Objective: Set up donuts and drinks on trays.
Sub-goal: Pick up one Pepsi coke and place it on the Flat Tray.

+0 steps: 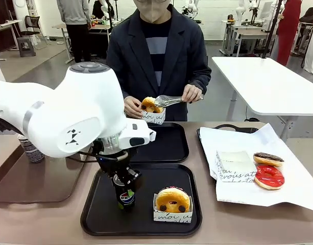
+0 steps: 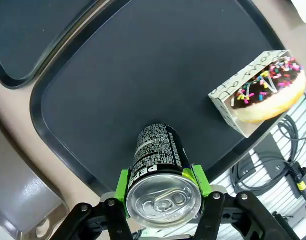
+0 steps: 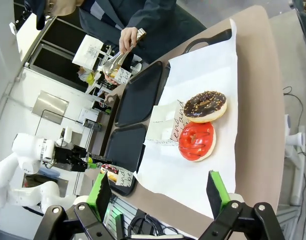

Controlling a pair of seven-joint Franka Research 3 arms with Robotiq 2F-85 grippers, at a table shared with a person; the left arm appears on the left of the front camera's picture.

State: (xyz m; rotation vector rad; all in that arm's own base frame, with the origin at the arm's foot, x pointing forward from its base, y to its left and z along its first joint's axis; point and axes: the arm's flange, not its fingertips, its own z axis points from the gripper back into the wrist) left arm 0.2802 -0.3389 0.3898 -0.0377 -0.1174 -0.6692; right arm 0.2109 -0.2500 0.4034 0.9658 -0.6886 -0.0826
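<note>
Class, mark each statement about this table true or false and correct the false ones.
1. The left gripper is shut on the slim black Pepsi can. True.
2. The white-sleeved golden donut lies on the far matte black tray. False: the person holds it up, silver tongs on it.
3. The red glazed ring donut lies beside the chocolate-topped donut on white paper. True.
4. The right gripper holds a donut. False: its jaws stand open, empty.
</note>
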